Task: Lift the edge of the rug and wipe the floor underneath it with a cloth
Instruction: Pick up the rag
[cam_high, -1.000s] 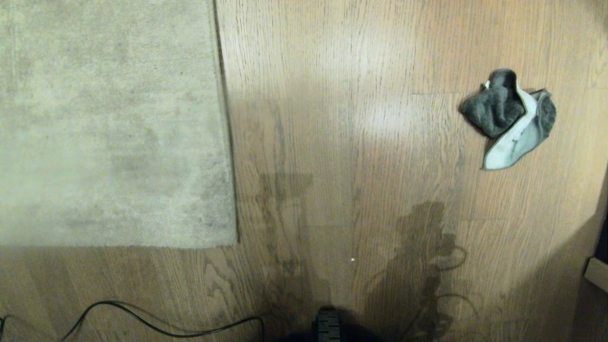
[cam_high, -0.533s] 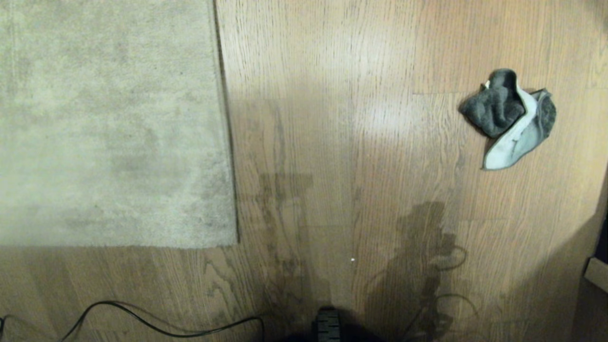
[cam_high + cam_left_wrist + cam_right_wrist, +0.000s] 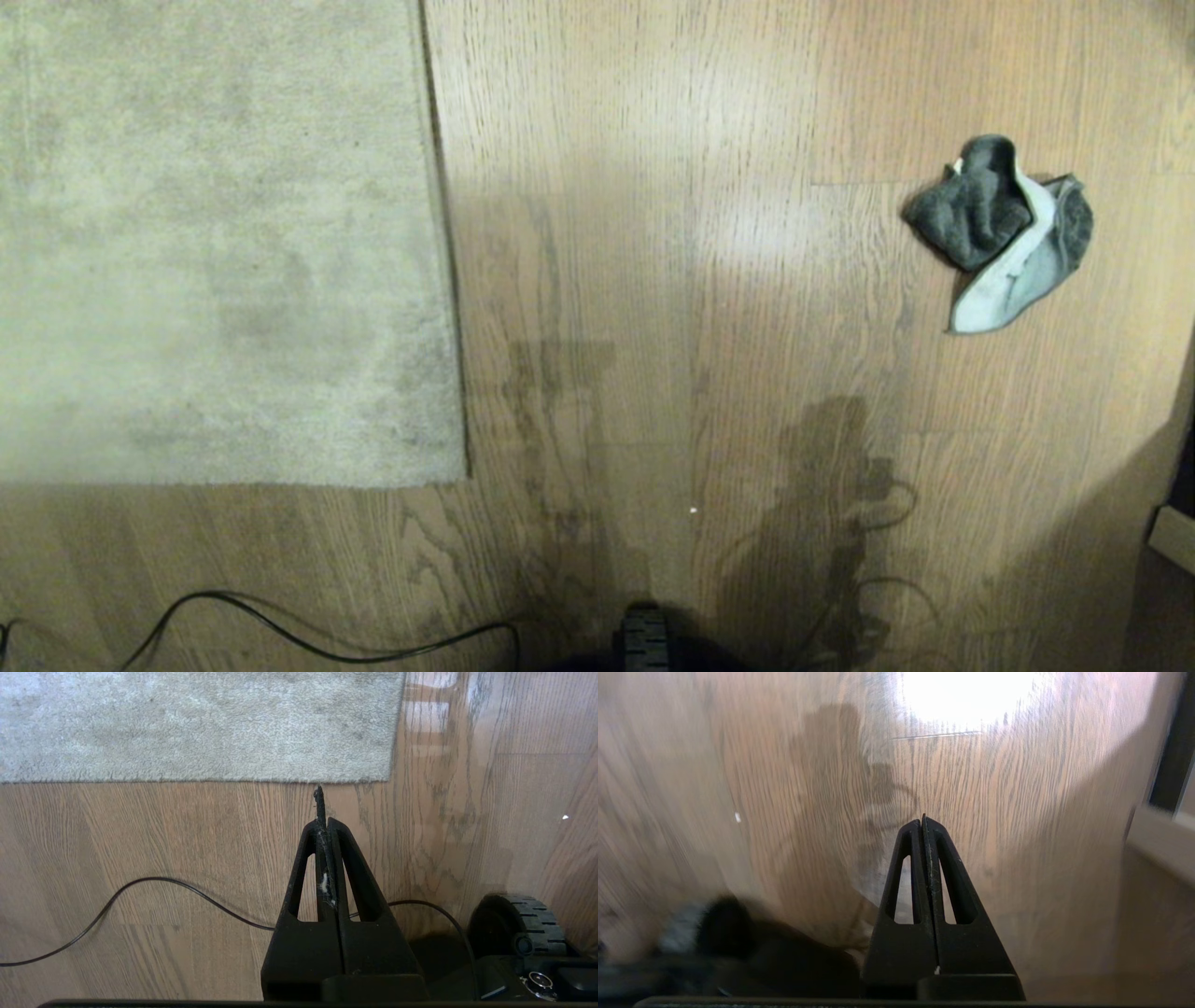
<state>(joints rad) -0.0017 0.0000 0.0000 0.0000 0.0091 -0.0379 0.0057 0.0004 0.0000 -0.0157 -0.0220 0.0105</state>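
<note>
Both sets of jaws pinched tight, empty. Rug [image 3: 201,723] corner just ahead of left gripper [image 3: 320,794]: thin, floppy, probably best pinched there. Cloth [image 3: 999,233] soft, light, well off from right gripper [image 3: 923,819].

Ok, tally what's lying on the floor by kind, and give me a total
Rug: 1
Cloth, dark grey and pale blue: 1
Black cable: 1
Total: 3, all lying on the wood floor.

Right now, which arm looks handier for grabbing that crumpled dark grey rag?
Probably the right: the crumpled dark grey and pale blue cloth lies on the robot's right, while the pale beige rug is on its left.
</note>
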